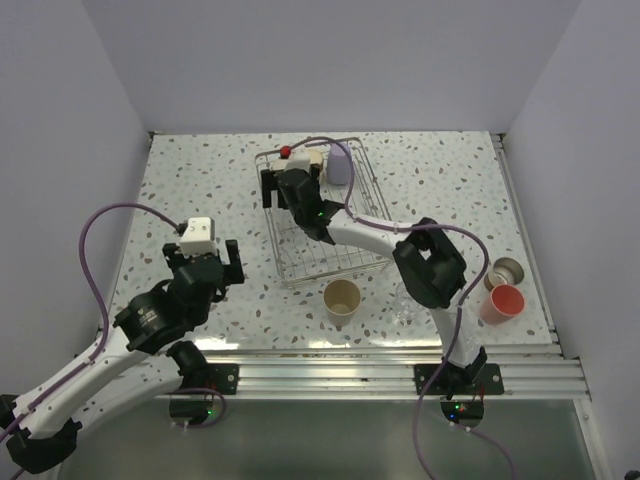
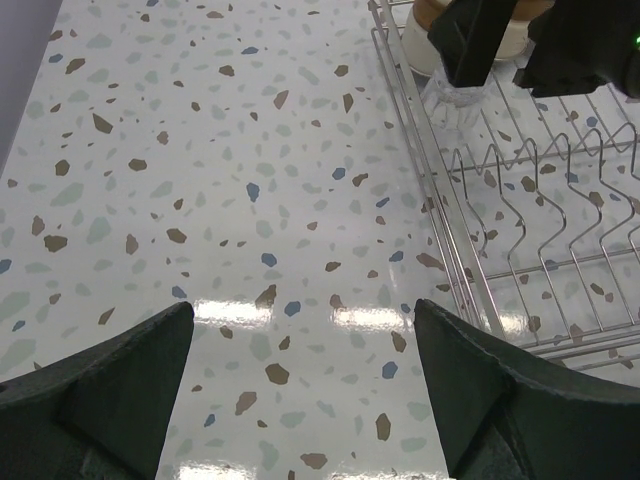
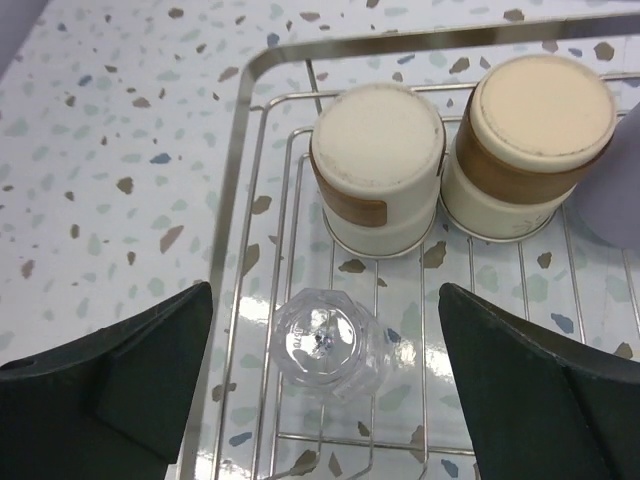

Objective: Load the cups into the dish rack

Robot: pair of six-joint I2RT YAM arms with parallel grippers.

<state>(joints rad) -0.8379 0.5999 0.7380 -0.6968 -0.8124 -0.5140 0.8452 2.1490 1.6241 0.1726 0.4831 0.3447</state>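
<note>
The wire dish rack (image 1: 335, 268) stands at the table's middle back. In the right wrist view it (image 3: 245, 150) holds two upturned cream cups with tan bands (image 3: 378, 165) (image 3: 535, 140) and an upturned clear glass cup (image 3: 325, 345). A lavender cup (image 1: 340, 165) stands in its far right part. My right gripper (image 3: 325, 300) is open just above the clear glass cup, not touching it. My left gripper (image 2: 302, 310) is open and empty over bare table left of the rack (image 2: 500, 230). A beige tumbler (image 1: 342, 298), a salmon-pink cup (image 1: 503, 302) and a steel cup (image 1: 508, 270) stand on the table.
White walls close in the table on three sides. The right arm (image 1: 430, 260) reaches over the rack from the near right. A faint clear glass shape (image 1: 408, 310) shows on the table right of the tumbler. A metal rail (image 1: 380, 365) runs along the near edge.
</note>
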